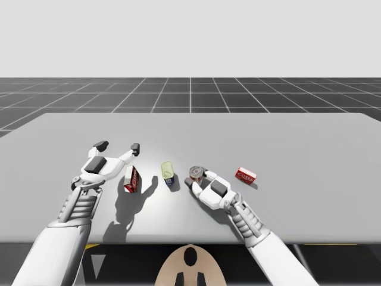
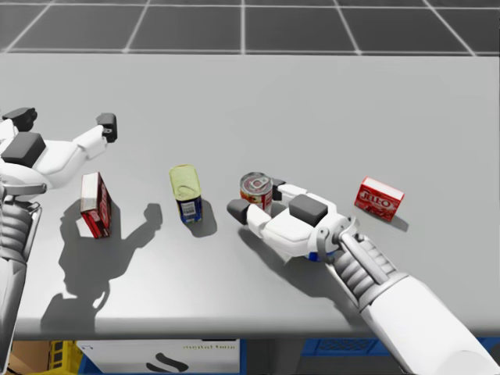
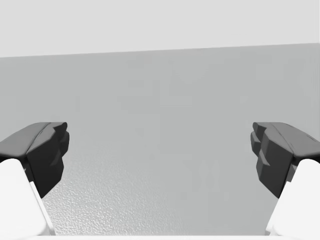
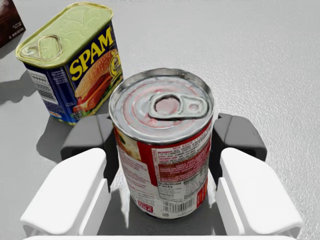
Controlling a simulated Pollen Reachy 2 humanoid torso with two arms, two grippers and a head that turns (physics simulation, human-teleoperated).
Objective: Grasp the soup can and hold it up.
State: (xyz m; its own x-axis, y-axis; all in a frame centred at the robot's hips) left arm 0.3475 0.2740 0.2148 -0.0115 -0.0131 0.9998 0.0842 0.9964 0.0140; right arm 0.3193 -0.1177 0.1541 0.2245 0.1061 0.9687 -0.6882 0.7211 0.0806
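The right tool point(image 2: 258, 198) is pinching the soup can point(image 4: 162, 150) from both sides. The can is standing on the worktop point(image 2: 328, 101), at three o'clock from a blue tin point(image 2: 187, 200). Grasping looks done — next, likely a steady lift.

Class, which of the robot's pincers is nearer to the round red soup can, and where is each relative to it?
Right. The right pincer is closed around the soup can, a finger on each side. The left pincer hangs open, well beyond the blue tin.
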